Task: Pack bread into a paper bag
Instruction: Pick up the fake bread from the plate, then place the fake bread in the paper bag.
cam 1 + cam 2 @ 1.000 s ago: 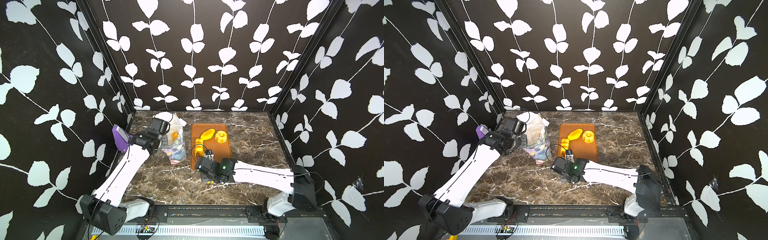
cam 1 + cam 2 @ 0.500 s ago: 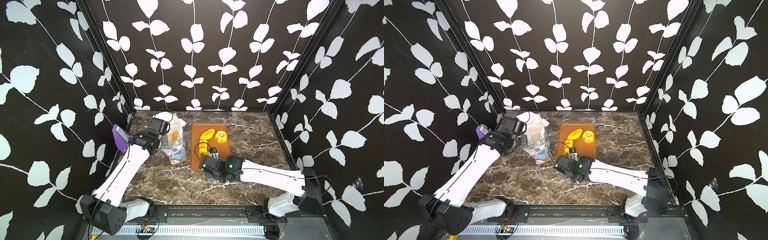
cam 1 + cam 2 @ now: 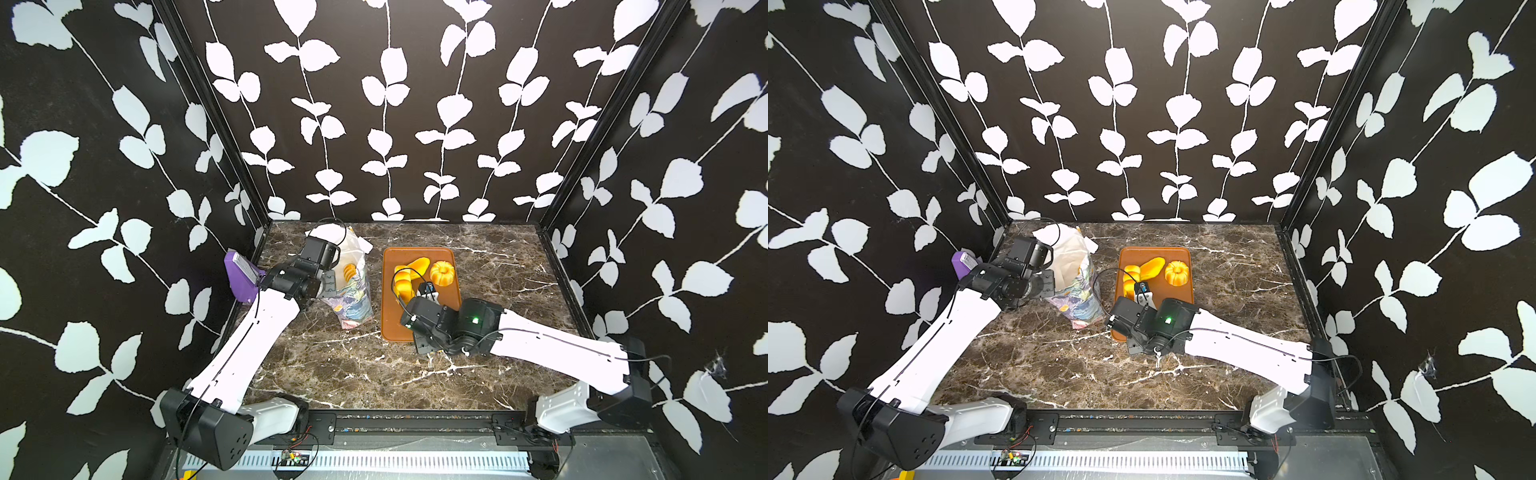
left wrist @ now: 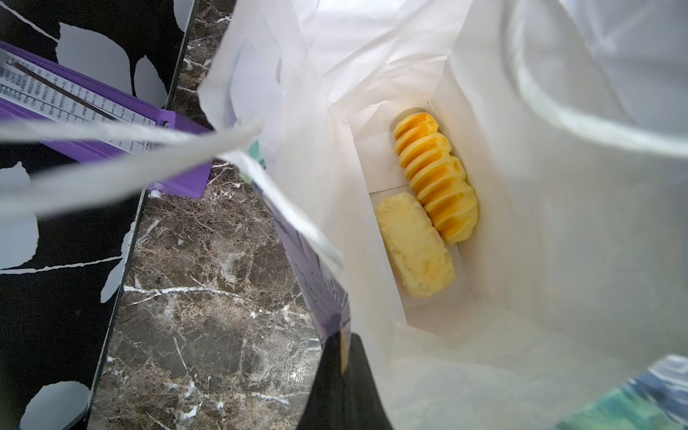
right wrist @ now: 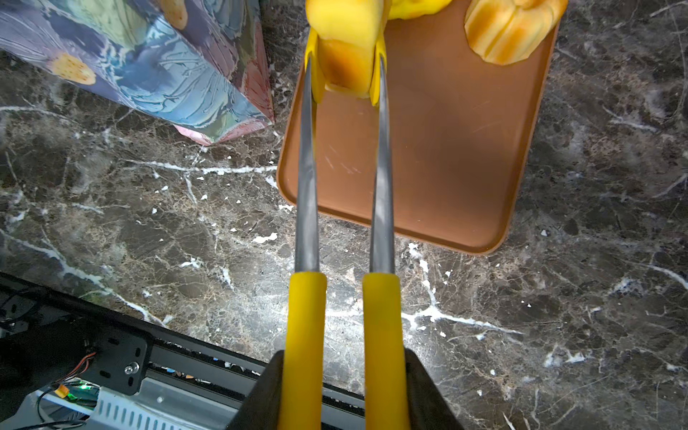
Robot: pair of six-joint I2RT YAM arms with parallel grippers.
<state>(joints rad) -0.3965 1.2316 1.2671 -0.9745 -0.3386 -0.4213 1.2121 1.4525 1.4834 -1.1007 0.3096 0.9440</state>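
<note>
The right gripper point(image 5: 342, 394) squeezes the tongs point(image 5: 307, 186) narrow, and their yellow tips clamp the segmented loaf point(image 5: 346, 63). Within the last second, wrist and loaf have shifted slightly up-frame, just below centre in both top views. The lift off the tray point(image 5: 428, 167) is probably starting. Left of centre, the left gripper point(image 3: 328, 284) pinches the paper bag point(image 3: 353, 291) open, with two bread pieces point(image 4: 435, 175) inside.

Bare bench point(image 3: 332, 374) lies in front of the paper bag point(image 3: 353, 300) and tray point(image 3: 390, 326); only a narrow gap parts the two. The bag's mouth gapes upward, its rim pinched by the left tool point(image 3: 329, 284). The right tool point(image 5: 342, 387), clamped on tongs point(image 5: 307, 186), overhangs the tray's near end
</note>
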